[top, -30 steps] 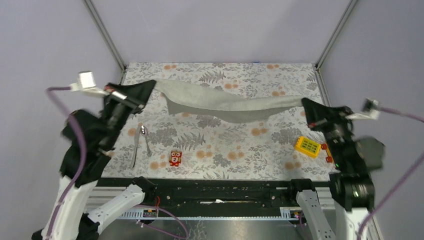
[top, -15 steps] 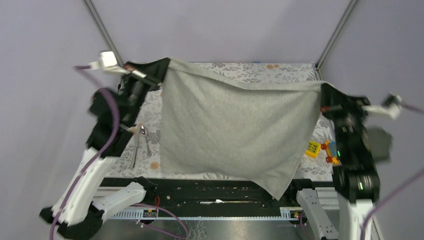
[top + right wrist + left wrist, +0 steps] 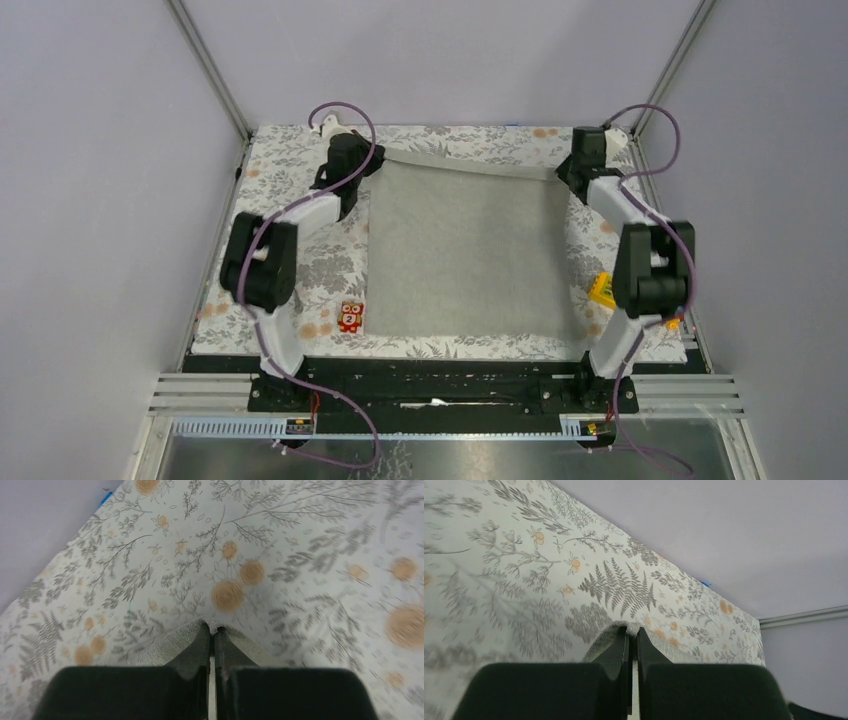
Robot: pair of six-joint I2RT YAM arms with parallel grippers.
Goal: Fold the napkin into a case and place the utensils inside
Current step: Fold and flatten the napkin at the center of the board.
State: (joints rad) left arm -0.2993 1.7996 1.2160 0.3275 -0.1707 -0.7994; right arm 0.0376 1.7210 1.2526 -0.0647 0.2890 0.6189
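napkin (image 3: pixel 465 250) plain grey, spread flat mid-table, far edge slightly raised. left gripper (image 3: pixel 632 630) and right gripper (image 3: pixel 211 627) each pinched on a far corner. floral table cover (image 3: pixel 330 270) underneath; plain lilac-grey walls (image 3: pixel 440 60) around.

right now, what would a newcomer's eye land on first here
The grey napkin lies spread flat mid-table on the floral cover. At its far edge, the left gripper and the right gripper are each shut on a far corner. A red toy sits by its near left corner.
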